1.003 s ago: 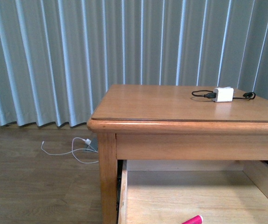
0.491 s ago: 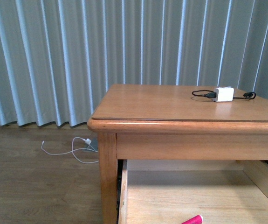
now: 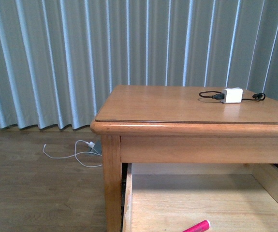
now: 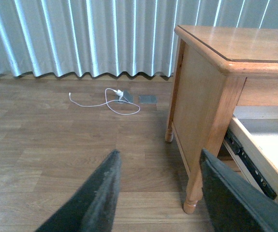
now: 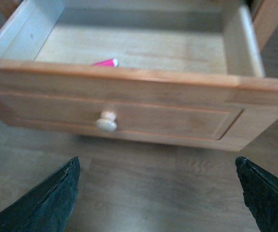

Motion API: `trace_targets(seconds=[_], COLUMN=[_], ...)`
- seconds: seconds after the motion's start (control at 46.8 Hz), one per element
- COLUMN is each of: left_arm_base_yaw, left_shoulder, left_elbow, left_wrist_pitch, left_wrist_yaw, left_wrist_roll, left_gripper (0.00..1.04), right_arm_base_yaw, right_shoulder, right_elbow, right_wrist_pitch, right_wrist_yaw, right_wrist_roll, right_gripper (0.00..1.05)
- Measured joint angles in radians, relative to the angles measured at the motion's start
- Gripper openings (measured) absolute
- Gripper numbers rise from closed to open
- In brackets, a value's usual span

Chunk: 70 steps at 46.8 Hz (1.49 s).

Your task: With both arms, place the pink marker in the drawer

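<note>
- Starting at the right gripper (image 5: 158, 198): its two black fingers (image 5: 56, 203) are spread wide with nothing between them. They hang in front of the drawer (image 5: 177, 118), apart from it.
- My left gripper (image 4: 160, 193) is splayed and empty too, out beside the table leg (image 4: 201, 159) over the wooden floor (image 4: 56, 145).
- From the right wrist, the pink marker (image 5: 105, 62) lies on the drawer's pale bottom, close behind the front panel and roughly above the round knob (image 5: 106, 122).
- I judge the placing done, so what remains is most likely pushing the drawer shut.
- For that I would set the right fingers flat on the front panel near the knob. That is at the panel's middle, so I would push straight in, keeping it from racking on its runner (image 4: 247, 159).
- I would go slowly, since a cylindrical pen will roll or slide if the drawer jolts.
- I would hold the left gripper clear of the leg and runner while the drawer travels.
- The white charger (image 3: 232, 96) on the tabletop (image 3: 168, 104) sits well apart and needs no attention.
</note>
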State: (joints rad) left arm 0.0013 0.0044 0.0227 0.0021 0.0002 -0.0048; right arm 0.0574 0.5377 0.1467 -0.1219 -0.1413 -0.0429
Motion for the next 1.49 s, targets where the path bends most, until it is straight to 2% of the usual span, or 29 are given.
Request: trace_targets(seconds=[0.043,0.213,0.64,1.089,1.281,1.494], left_arm_base_yaw=[0.000,0.000,0.000,0.000,0.000,0.000], left_shoulder=[0.000,0.000,0.000,0.000,0.000,0.000], left_elbow=[0.000,0.000,0.000,0.000,0.000,0.000], left_wrist_pitch=[0.000,0.000,0.000,0.000,0.000,0.000], left_wrist_yaw=[0.000,0.000,0.000,0.000,0.000,0.000], left_wrist_roll=[0.000,0.001,0.000,0.000,0.000,0.000], left_gripper=[0.74,1.00,0.99,0.99,0.99,0.99], right_arm_base_yaw=[0.035,0.139,0.265,0.211,0.186,0.160], right_shoulder=[0.076,0.360,0.829,1.082,1.203,1.337], right_elbow=[0.016,0.104,0.303,0.505,0.597,0.665], right_wrist_pitch=[0.010,0.118,0.248,0.354,0.436,0.569], right_wrist_yaw=[0.002,0.029,0.140,0.277,0.308,0.311], right_wrist_roll=[0.012,0.073,0.212,0.199,0.190,0.245], right_gripper=[0.96,0.96,0.96,0.96,0.96,0.96])
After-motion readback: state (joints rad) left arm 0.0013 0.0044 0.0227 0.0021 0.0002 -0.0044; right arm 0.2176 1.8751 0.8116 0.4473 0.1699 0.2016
